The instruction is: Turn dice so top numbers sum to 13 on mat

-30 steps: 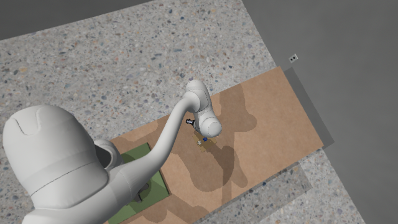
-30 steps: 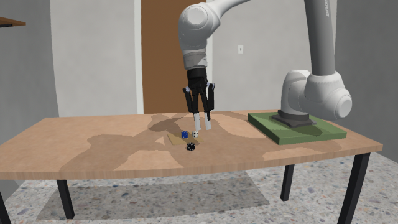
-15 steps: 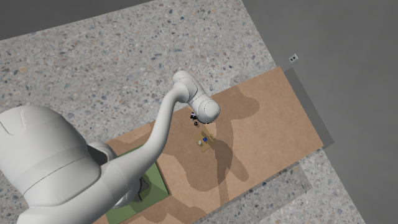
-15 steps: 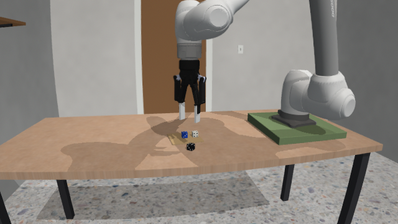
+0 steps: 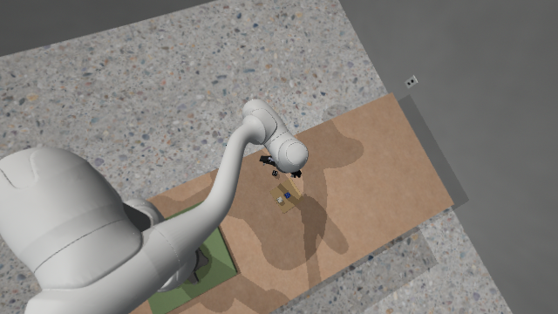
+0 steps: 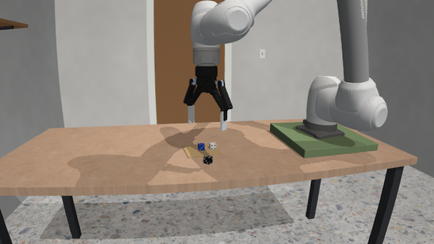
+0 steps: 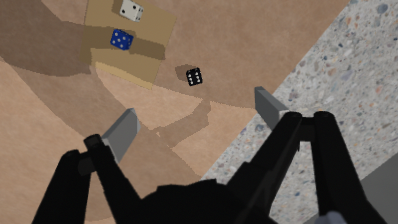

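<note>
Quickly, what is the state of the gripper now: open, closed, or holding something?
Black two-finger gripper: open wide, holding nothing, above the wooden table.
</note>
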Motion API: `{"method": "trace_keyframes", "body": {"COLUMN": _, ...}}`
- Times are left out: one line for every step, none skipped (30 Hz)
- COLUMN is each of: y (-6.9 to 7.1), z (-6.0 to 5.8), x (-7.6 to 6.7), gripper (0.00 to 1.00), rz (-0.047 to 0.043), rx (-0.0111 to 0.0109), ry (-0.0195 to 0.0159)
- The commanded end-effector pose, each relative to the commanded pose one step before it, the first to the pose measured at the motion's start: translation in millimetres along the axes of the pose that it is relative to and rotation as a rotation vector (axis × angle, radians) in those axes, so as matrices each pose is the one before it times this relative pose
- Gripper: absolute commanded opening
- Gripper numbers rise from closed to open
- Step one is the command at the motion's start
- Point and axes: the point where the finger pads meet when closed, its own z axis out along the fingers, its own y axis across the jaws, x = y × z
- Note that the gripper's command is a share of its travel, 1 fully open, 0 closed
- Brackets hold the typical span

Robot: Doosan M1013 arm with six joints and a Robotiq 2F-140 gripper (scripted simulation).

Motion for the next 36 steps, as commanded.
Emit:
{"method": "trace_keyframes", "body": {"y": -0.22, "z": 4.04, "x": 1.01, "gripper": 1.00, "rz": 0.17365, "rx": 0.00158, "ry": 0.00056}}
{"method": "trace_keyframes", "body": {"y": -0.08, "z": 0.71, "x": 0.17, "gripper": 1.00, "rz": 0.02924, "rx": -0.00004, "ry": -0.00001}}
{"method": "trace_keyframes", "body": {"y": -0.07, "z": 0.62, "x": 0.15, "gripper": 1.00, "rz": 0.02580, "rx": -0.00003, "ry": 0.00000}}
{"method": "trace_keyframes", "body": {"y": -0.12, "z": 1.02, "x": 0.24, "gripper": 1.00, "rz": 0.04238, "rx": -0.00005, "ry": 0.00000}}
{"method": "trace_keyframes", "body": {"y": -0.11, "z": 0.85, "x": 0.20, "gripper": 1.00, "rz": 0.03525, "rx": -0.00004, "ry": 0.00000}}
{"method": "trace_keyframes", "body": {"y": -0.03, "z": 0.24, "x": 0.05, "gripper": 1.00, "rz": 0.00987, "rx": -0.00001, "ry": 0.00000}}
{"method": "trace_keyframes", "body": {"y": -0.19, "z": 1.36, "x": 0.31, "gripper": 1.00, "rz": 0.05642, "rx": -0.00007, "ry": 0.00000}}
{"method": "trace_keyframes", "body": {"y": -0.12, "z": 0.81, "x": 0.18, "gripper": 1.00, "rz": 0.03378, "rx": -0.00004, "ry": 0.00000}}
{"method": "trace_keyframes", "body": {"y": -0.02, "z": 0.12, "x": 0.03, "gripper": 1.00, "rz": 0.00483, "rx": -0.00001, "ry": 0.00000}}
{"method": "trace_keyframes", "body": {"y": -0.23, "z": 1.43, "x": 0.31, "gripper": 1.00, "rz": 0.05972, "rx": -0.00007, "ry": 0.00001}}
{"method": "trace_keyframes", "body": {"y": -0.14, "z": 0.80, "x": 0.17, "gripper": 1.00, "rz": 0.03320, "rx": -0.00004, "ry": 0.00001}}
{"method": "trace_keyframes", "body": {"y": -0.03, "z": 0.18, "x": 0.04, "gripper": 1.00, "rz": 0.00766, "rx": -0.00001, "ry": 0.00000}}
{"method": "trace_keyframes", "body": {"y": 0.00, "z": 0.00, "x": 0.00, "gripper": 1.00, "rz": 0.00000, "rx": 0.00000, "ry": 0.00000}}
{"method": "trace_keyframes", "body": {"y": 0.00, "z": 0.00, "x": 0.00, "gripper": 1.00, "rz": 0.00000, "rx": 0.00000, "ry": 0.00000}}
{"method": "trace_keyframes", "body": {"y": -0.45, "z": 2.49, "x": 0.52, "gripper": 1.00, "rz": 0.10400, "rx": -0.00012, "ry": 0.00003}}
{"method": "trace_keyframes", "body": {"y": -0.18, "z": 0.86, "x": 0.16, "gripper": 1.00, "rz": 0.03614, "rx": -0.00004, "ry": 0.00001}}
{"method": "trace_keyframes", "body": {"y": -0.11, "z": 0.54, "x": 0.10, "gripper": 1.00, "rz": 0.02264, "rx": -0.00003, "ry": 0.00001}}
{"method": "trace_keyframes", "body": {"y": -0.16, "z": 0.76, "x": 0.14, "gripper": 1.00, "rz": 0.03187, "rx": -0.00003, "ry": 0.00001}}
{"method": "trace_keyframes", "body": {"y": -0.08, "z": 0.35, "x": 0.06, "gripper": 1.00, "rz": 0.01449, "rx": -0.00002, "ry": 0.00001}}
{"method": "trace_keyframes", "body": {"y": -0.29, "z": 1.28, "x": 0.22, "gripper": 1.00, "rz": 0.05362, "rx": -0.00006, "ry": 0.00003}}
{"method": "trace_keyframes", "body": {"y": -0.19, "z": 0.81, "x": 0.13, "gripper": 1.00, "rz": 0.03385, "rx": -0.00003, "ry": 0.00002}}
{"method": "trace_keyframes", "body": {"y": -0.09, "z": 0.39, "x": 0.06, "gripper": 1.00, "rz": 0.01653, "rx": -0.00002, "ry": 0.00001}}
{"method": "trace_keyframes", "body": {"y": -0.28, "z": 1.16, "x": 0.18, "gripper": 1.00, "rz": 0.04872, "rx": -0.00005, "ry": 0.00003}}
{"method": "trace_keyframes", "body": {"y": -0.20, "z": 0.81, "x": 0.12, "gripper": 1.00, "rz": 0.03404, "rx": -0.00003, "ry": 0.00002}}
{"method": "trace_keyframes", "body": {"y": -0.11, "z": 0.42, "x": 0.06, "gripper": 1.00, "rz": 0.01783, "rx": -0.00002, "ry": 0.00001}}
{"method": "trace_keyframes", "body": {"y": -0.29, "z": 1.13, "x": 0.15, "gripper": 1.00, "rz": 0.04751, "rx": -0.00004, "ry": 0.00003}}
{"method": "trace_keyframes", "body": {"y": -0.22, "z": 0.81, "x": 0.10, "gripper": 1.00, "rz": 0.03415, "rx": -0.00003, "ry": 0.00002}}
{"method": "trace_keyframes", "body": {"y": -0.09, "z": 0.32, "x": 0.04, "gripper": 1.00, "rz": 0.01336, "rx": -0.00001, "ry": 0.00001}}
{"method": "trace_keyframes", "body": {"y": -0.35, "z": 1.26, "x": 0.14, "gripper": 1.00, "rz": 0.05333, "rx": -0.00004, "ry": 0.00004}}
{"method": "trace_keyframes", "body": {"y": 0.00, "z": 0.00, "x": 0.00, "gripper": 1.00, "rz": 0.00000, "rx": 0.00000, "ry": 0.00000}}
{"method": "trace_keyframes", "body": {"y": 0.00, "z": 0.00, "x": 0.00, "gripper": 1.00, "rz": 0.00000, "rx": 0.00000, "ry": 0.00000}}
{"method": "trace_keyframes", "body": {"y": -0.23, "z": 0.81, "x": 0.08, "gripper": 1.00, "rz": 0.03418, "rx": -0.00003, "ry": 0.00003}}
{"method": "trace_keyframes", "body": {"y": -0.53, "z": 1.85, "x": 0.17, "gripper": 1.00, "rz": 0.07830, "rx": -0.00006, "ry": 0.00006}}
{"method": "trace_keyframes", "body": {"y": -0.23, "z": 0.80, "x": 0.06, "gripper": 1.00, "rz": 0.03387, "rx": -0.00002, "ry": 0.00003}}
{"method": "trace_keyframes", "body": {"y": -0.19, "z": 0.62, "x": 0.04, "gripper": 1.00, "rz": 0.02646, "rx": -0.00002, "ry": 0.00002}}
{"method": "trace_keyframes", "body": {"y": -0.05, "z": 0.17, "x": 0.01, "gripper": 1.00, "rz": 0.00741, "rx": 0.00000, "ry": 0.00001}}
